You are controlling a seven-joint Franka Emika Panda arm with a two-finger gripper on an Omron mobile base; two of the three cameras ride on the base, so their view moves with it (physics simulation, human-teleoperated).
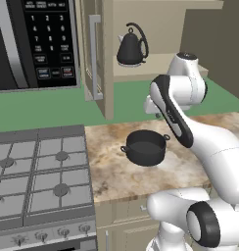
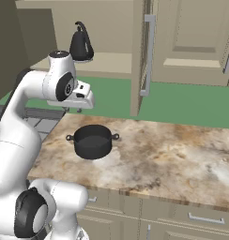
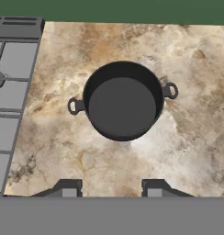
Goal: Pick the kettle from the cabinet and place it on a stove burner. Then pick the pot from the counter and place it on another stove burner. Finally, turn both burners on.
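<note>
The small black kettle (image 1: 131, 47) (image 2: 81, 44) stands upright on the lower shelf of the open beige cabinet (image 1: 155, 29) (image 2: 111, 28). Its door (image 1: 94, 54) is swung out. The wide dark pot (image 1: 146, 146) (image 2: 93, 140) (image 3: 122, 101) sits empty on the marbled counter (image 1: 116, 174) (image 2: 158, 154), right of the stove. My gripper (image 2: 72, 110) (image 3: 111, 189) hangs above the counter, pointing down near the pot's side and well clear of it. Its fingers stand apart with nothing between them. The burners (image 1: 61, 156) (image 1: 61, 188) lie bare under the grates.
A black microwave (image 1: 33, 44) hangs above the silver range (image 1: 43, 215), whose knobs (image 1: 40, 236) line the front edge. A green wall backs the counter. More closed cabinet doors (image 2: 191, 37) hang to the right, with drawers (image 2: 201, 218) below the counter.
</note>
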